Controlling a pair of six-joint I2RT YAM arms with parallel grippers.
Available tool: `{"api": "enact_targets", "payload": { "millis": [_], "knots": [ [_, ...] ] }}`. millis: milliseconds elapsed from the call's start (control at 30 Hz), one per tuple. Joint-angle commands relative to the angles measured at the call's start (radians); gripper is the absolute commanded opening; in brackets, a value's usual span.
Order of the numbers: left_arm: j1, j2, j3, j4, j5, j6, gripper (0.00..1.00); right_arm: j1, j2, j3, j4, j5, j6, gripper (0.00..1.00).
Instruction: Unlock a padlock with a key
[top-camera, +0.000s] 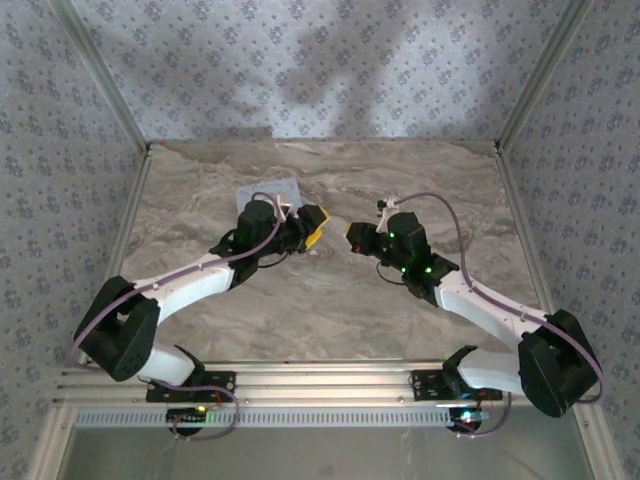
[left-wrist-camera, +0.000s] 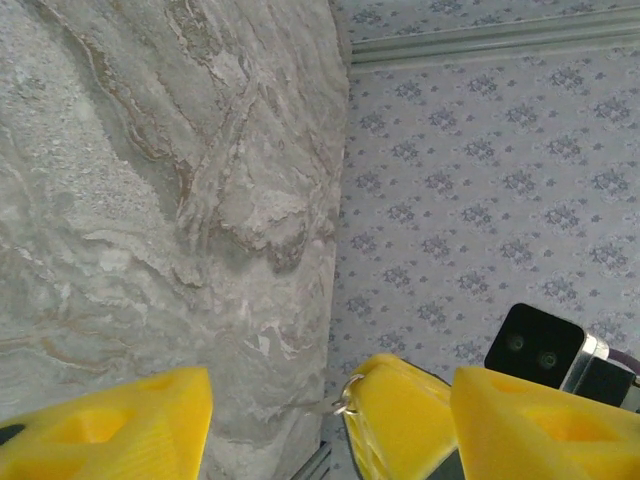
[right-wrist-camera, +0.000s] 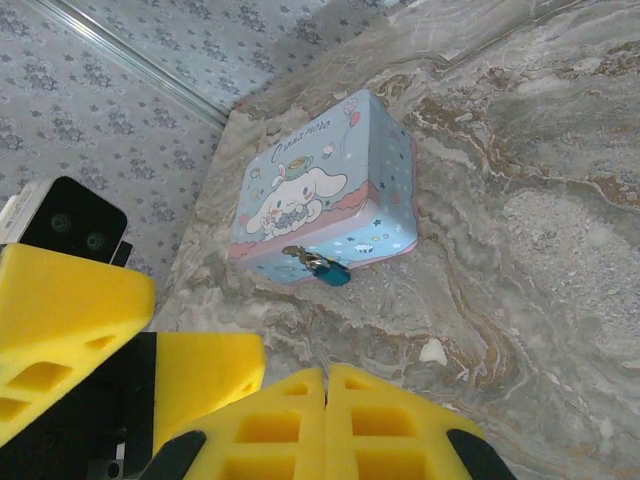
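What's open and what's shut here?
Padlock: shackle closed, hooked on the tin's clasp.
Tin: lid shut.
Key: gripped, with its ring poking out.
Right gripper: shut, pinching it.
Left gripper: open, holding nothing.

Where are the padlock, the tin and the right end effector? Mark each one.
padlock (right-wrist-camera: 331, 272), right wrist view, on its teal body.
tin (right-wrist-camera: 318, 180), right wrist view, on the cartoon lid.
right end effector (right-wrist-camera: 326, 384), right wrist view, at the seam between its fingertips.
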Motion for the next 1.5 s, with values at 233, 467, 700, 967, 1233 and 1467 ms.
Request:
{"api": "enact_targets", "payload": {
  "millis": [233,467,700,967,1233,1467],
  "knots": [
    [-0.027,0.06,0.036,0.076,-0.008,-0.077,0.62,0.024,0.018,0.049,0.048,0.037,-0.019,0.0],
    [-0.039,0.103,0.015,0.15,-0.002,-0.201,0.66,0.035,0.032,0.049,0.086,0.021,-0.029,0.0],
    [-0.051,0.141,-0.01,0.245,-0.008,-0.301,0.72,0.055,0.071,0.064,0.106,0.014,-0.027,0.0],
    [-0.055,0.151,-0.031,0.298,-0.025,-0.343,0.7,0.07,0.103,0.08,0.116,0.0,-0.024,0.0],
    [-0.056,0.147,-0.038,0.304,-0.035,-0.35,0.64,0.073,0.103,0.074,0.09,-0.012,-0.025,0.0],
    [-0.056,0.145,-0.041,0.294,-0.044,-0.347,0.57,0.074,0.089,0.063,0.082,-0.011,-0.028,0.0]
  ]
}}
